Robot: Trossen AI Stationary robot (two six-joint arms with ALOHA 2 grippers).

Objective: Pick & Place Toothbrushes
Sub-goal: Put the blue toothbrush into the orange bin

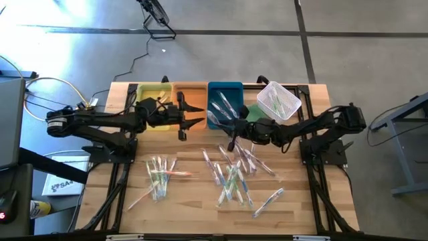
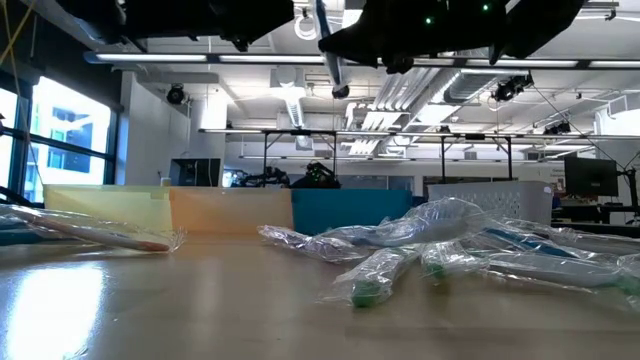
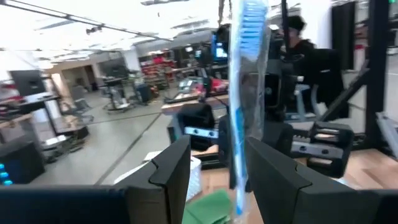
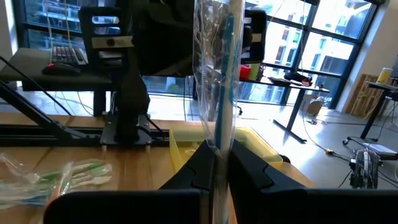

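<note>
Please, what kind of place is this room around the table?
Probably a robotics lab or open workshop: bare concrete floor, exposed ceiling pipes with strip lights, and desks with monitors beside large windows.

Bright overhead light, blurred wrist views

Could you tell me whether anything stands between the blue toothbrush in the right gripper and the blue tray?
Nothing visible does. The right gripper is shut on a wrapped blue toothbrush, held upright above the table beside the blue tray. The left gripper hangs open over the orange tray, off that path.
</note>
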